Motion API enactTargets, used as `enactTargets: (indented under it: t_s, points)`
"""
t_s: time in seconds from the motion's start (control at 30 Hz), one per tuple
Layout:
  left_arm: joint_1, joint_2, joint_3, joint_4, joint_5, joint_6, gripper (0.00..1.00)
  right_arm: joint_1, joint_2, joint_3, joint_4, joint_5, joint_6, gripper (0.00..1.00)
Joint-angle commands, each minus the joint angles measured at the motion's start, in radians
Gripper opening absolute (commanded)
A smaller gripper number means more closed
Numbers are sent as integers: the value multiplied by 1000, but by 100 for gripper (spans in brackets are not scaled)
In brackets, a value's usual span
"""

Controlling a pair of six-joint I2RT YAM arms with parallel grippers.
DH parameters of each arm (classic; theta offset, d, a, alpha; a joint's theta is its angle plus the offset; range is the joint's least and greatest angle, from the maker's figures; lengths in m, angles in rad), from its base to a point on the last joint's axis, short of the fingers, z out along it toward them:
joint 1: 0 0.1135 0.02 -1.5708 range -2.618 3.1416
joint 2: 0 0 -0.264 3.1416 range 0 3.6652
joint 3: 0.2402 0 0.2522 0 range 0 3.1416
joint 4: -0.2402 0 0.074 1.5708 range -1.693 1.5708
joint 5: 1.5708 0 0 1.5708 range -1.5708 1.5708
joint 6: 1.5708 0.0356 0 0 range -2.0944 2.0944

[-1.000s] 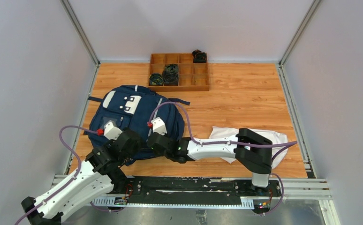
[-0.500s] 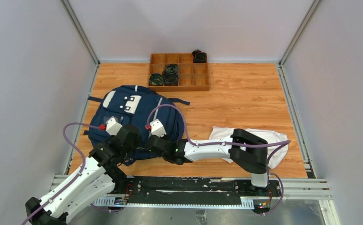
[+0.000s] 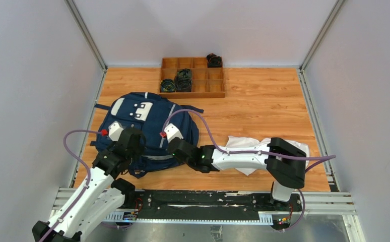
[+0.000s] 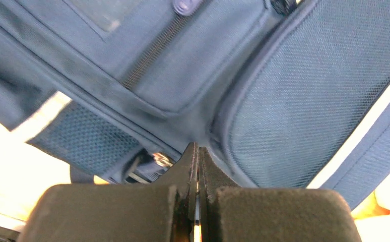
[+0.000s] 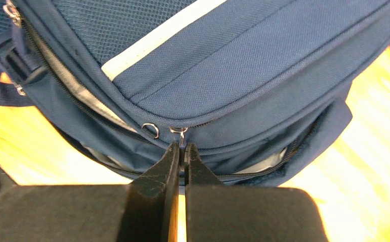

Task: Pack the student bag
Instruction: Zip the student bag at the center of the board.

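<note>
Zipper-opening looks to be the step: on the student bag (image 3: 147,118), lying at the left of the table (image 3: 263,101), the right gripper (image 5: 181,148) is pinched onto a small metal zipper pull (image 5: 181,132) while the left gripper (image 4: 198,151) is closed and empty, just over the bag.

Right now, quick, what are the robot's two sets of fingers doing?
Left fingers: closed and empty, over the student bag.
Right fingers: closed on the bag's zipper pull.

light bright, even; shadows soft; wrist views: tabletop (image 4: 6,166) overexposed; left wrist slightly blurred
</note>
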Motion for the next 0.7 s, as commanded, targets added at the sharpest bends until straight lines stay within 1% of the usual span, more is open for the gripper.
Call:
enactTargets:
  t_s: [0.0, 0.1, 0.2, 0.3, 0.33, 0.37, 0.4, 0.43, 0.47, 0.5, 0.53, 0.67]
  points:
    - [78, -2, 32, 5, 30, 90, 0, -81, -49, -42, -28, -5, -97, 0]
    - [106, -8, 21, 33, 71, 114, 0, -111, -36, -41, -29, -42, -127, 0]
    - [107, -15, 22, 52, 100, 133, 0, -115, -21, -20, -30, -49, -153, 0]
    - [107, -13, 52, 53, 145, 156, 0, -115, -29, -12, -56, -93, -142, 0]
    - [107, -8, 67, 53, 174, 166, 14, -115, -33, -12, -53, -119, -130, 0]
    - [107, -4, 79, 51, 204, 169, 32, -116, -35, -12, -51, -131, -117, 0]
    - [107, 0, 87, 51, 239, 162, 46, -116, -36, -11, -49, -153, -103, 0]
    - [107, 2, 89, 56, 272, 131, 58, -115, -36, -9, -50, -169, -92, 0]
    - [105, 2, 84, 58, 298, 101, 66, -116, -36, -9, -49, -181, -79, 0]
    - [104, -1, 76, 59, 319, 73, 70, -115, -36, -6, -49, -189, -70, 0]
    - [102, -7, 65, 63, 334, 47, 71, -115, -36, -4, -50, -199, -61, 0]
    - [54, -38, 33, 88, 314, -26, 76, -116, -38, 1, -52, -219, -50, 0]
